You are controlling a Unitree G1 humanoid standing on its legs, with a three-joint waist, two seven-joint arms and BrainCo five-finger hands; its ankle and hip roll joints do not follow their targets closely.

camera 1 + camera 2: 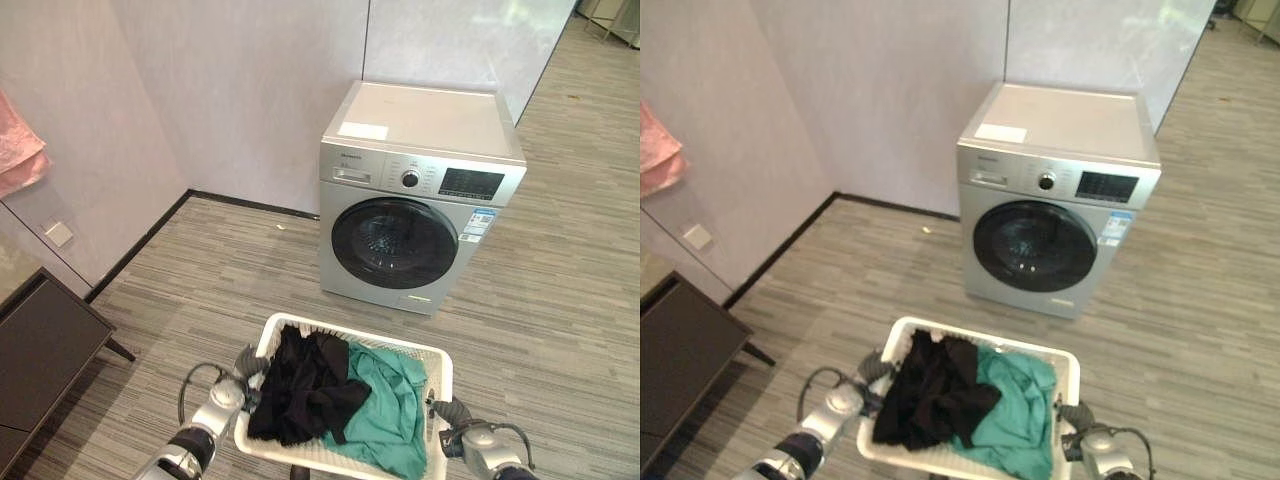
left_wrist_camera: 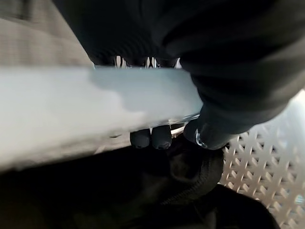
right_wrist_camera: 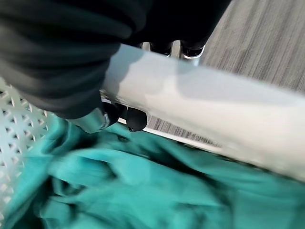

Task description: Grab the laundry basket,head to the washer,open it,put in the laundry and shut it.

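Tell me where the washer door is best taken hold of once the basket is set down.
The washer door is round, shut and faces the robot. No handle recess is clear from here, so the rim edge is the likely grip, approached from the front. Both the left hand and right hand are curled on the laundry basket rim, so one must be freed first.

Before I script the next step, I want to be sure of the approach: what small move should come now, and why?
Probably keep carrying the laundry basket forward toward the washer. The left hand and right hand each curl round the basket's rim, so the grab looks done. Bare floor separates basket from washer, and the washer's door is shut, so it seems too early to set down.
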